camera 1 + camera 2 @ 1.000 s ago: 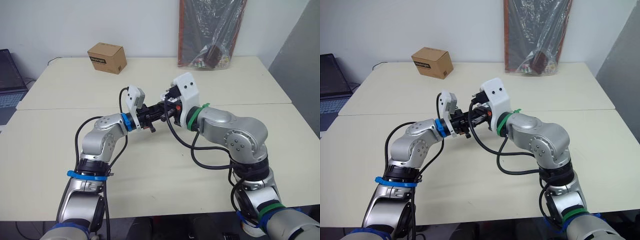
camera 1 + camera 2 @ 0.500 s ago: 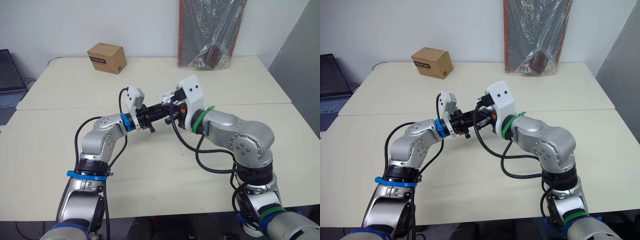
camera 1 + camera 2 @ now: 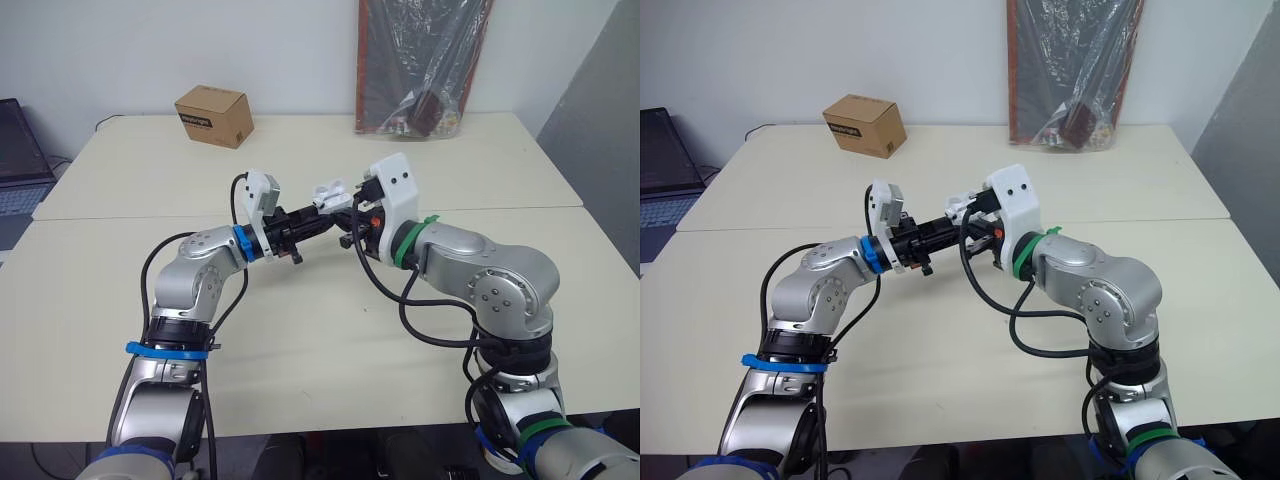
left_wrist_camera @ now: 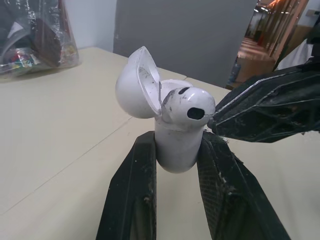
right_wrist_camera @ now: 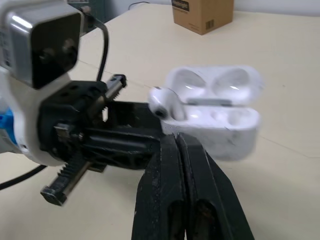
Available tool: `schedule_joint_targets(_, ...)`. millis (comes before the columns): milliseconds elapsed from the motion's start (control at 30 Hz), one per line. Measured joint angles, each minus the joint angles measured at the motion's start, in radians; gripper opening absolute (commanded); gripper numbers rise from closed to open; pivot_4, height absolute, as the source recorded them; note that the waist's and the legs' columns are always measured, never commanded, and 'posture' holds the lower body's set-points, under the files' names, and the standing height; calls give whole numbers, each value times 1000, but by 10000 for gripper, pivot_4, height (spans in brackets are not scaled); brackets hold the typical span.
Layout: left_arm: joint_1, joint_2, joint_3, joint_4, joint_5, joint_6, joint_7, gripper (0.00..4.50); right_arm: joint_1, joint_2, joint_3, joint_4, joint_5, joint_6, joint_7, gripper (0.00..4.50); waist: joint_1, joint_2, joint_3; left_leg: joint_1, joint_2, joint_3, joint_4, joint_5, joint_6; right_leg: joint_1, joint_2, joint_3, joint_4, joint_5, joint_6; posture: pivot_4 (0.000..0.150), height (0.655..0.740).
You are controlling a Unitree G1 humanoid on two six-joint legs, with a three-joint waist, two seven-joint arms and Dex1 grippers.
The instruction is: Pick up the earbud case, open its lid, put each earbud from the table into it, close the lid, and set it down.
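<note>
The white earbud case [image 4: 176,131] stands upright between the fingers of my left gripper [image 4: 176,152], which is shut on its lower body. Its lid [image 4: 134,85] is swung open. One white earbud [image 4: 192,107] sits in the case with its head sticking out. My right gripper [image 5: 177,140] is shut, fingers pressed together, with its tips right beside that earbud [image 5: 161,102]. Both grippers meet in the air above the table's middle, the case [image 3: 327,191] showing white between them.
A cardboard box [image 3: 213,115] stands at the back left of the cream table [image 3: 300,330]. A plastic-wrapped bundle [image 3: 425,65] leans against the wall at the back right. A laptop [image 3: 20,160] sits at the far left edge.
My right arm has drawn back to the right, off my left gripper. The open case with its earbud now shows clear between the two grippers.
</note>
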State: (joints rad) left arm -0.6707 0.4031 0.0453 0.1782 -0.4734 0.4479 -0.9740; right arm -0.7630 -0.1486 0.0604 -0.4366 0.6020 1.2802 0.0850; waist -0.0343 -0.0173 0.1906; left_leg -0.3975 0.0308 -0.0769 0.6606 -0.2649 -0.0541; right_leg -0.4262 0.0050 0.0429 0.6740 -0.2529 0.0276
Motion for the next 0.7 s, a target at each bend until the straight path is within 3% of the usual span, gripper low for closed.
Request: schedule_joint_targets(700, 21, -16, -17, -9, 12, -16, 3, 7913, -51, 71, -29, 28, 36, 28, 23, 334, 0, 0, 0, 0, 0, 0, 0, 0, 0, 0, 0, 0, 0, 0, 0, 1500, 7400)
